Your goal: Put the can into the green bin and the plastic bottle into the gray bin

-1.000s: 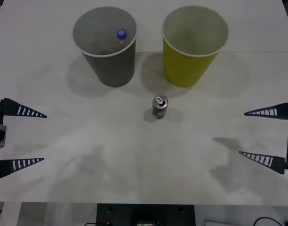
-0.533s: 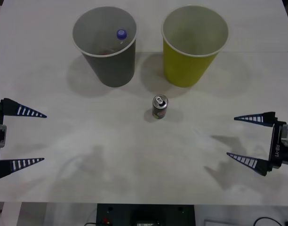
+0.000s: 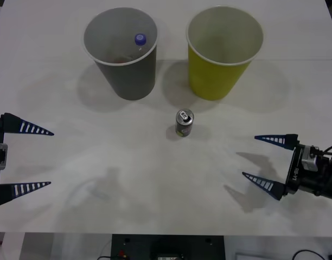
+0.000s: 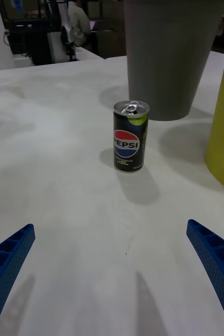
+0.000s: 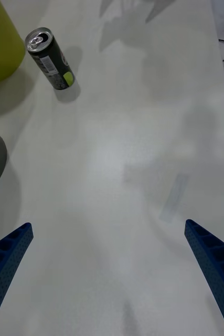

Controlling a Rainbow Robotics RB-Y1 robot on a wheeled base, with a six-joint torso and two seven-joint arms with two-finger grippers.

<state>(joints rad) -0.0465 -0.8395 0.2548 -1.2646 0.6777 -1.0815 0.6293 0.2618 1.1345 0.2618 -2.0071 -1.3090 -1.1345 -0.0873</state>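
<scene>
The can (image 3: 184, 122) stands upright just before the green bin (image 3: 224, 50); the bottle (image 3: 140, 39) already lies in the gray bin (image 3: 121, 50). Our right gripper (image 3: 270, 163), fingers apart, faces the can and must reach it. Our left gripper (image 3: 27, 158) waits, also apart.

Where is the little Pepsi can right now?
In the front view, the Pepsi can stands upright mid-table, just in front of the green bin and apart from it, with the gray bin farther left.
</scene>
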